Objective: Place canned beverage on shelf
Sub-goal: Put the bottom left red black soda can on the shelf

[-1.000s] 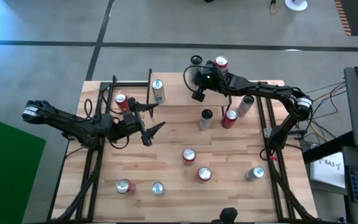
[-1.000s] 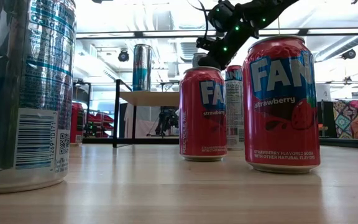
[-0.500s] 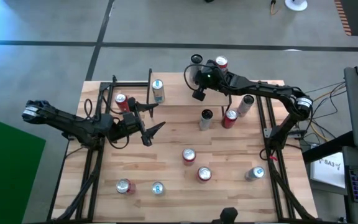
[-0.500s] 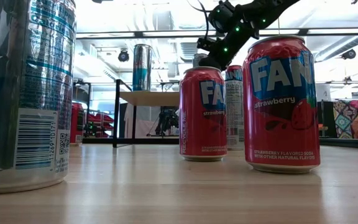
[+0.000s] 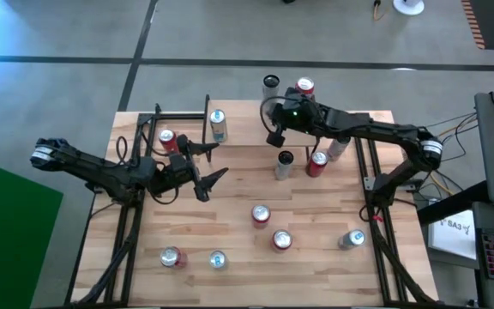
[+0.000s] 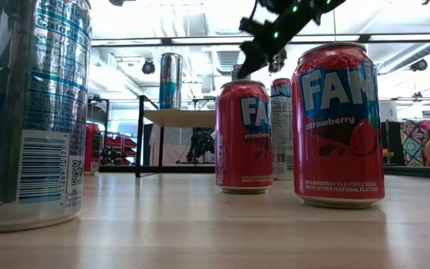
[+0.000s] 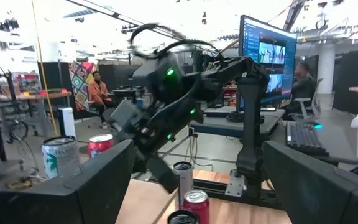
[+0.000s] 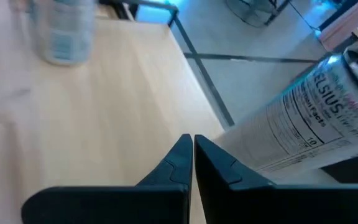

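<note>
1. The canned beverages are thin-walled metal cylinders: rigid while sealed, smooth, probably slippery, and easily dented by excess force. Judged weight is moderate if full.
2. Recommended grip: across the mid-body of an upright can, jaws level, below the top rim.
3. The shelf (image 5: 183, 129) stands at the middle of the table's far edge. 1 blue-and-silver can (image 5: 219, 125) stands on its plank; a red can (image 5: 168, 141) sits by its near edge.
4. Further cans stand apart on the table, including a red strawberry soda can (image 5: 261, 215) near the centre.
5. The right gripper (image 5: 274, 136) hangs above the table's far edge, near a silver can (image 5: 270, 84) and a red-topped can (image 5: 304, 87). Its fingers are fully closed and hold nothing.
6. The left gripper (image 5: 210, 163) hovers just in front of the shelf, jaws spread wide, empty.
</note>
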You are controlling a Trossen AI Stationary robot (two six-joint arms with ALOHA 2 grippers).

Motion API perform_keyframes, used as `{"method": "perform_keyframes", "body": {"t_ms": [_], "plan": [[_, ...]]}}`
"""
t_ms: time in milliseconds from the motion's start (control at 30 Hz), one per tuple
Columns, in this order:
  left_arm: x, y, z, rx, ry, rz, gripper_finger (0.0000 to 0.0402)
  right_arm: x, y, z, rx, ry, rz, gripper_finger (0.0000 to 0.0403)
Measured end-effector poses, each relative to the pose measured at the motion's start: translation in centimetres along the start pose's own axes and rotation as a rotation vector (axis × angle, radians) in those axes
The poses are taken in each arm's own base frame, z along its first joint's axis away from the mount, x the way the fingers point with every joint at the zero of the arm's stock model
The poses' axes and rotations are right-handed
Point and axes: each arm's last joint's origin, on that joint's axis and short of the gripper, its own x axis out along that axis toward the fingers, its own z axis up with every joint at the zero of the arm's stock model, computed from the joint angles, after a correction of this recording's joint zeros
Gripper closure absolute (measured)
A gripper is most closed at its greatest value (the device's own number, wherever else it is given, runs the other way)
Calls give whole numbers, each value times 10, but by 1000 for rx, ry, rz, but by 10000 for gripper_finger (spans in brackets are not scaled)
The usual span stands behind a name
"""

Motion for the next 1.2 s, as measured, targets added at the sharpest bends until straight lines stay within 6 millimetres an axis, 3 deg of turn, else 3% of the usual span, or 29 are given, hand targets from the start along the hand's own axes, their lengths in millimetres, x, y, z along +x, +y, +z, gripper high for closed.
{"method": "perform_keyframes", "body": {"t_ms": [333, 633, 800, 1033, 1200], "plan": [[2, -14, -7, -129, 19, -124, 63, -59, 22, 7, 63, 17, 113, 394], [10, -48, 7, -142, 81, -219, 63, -115, 42, 6, 120, 28, 234, 394], [15, -62, 21, -89, 290, -165, 63, -137, 57, 5, 100, 29, 308, 394], [10, -56, 27, -6, 732, 38, 63, -153, 78, 6, 45, 6, 391, 394], [4, -72, 30, 9, 949, -78, 63, -160, 86, 0, 24, 61, 422, 394]]}}
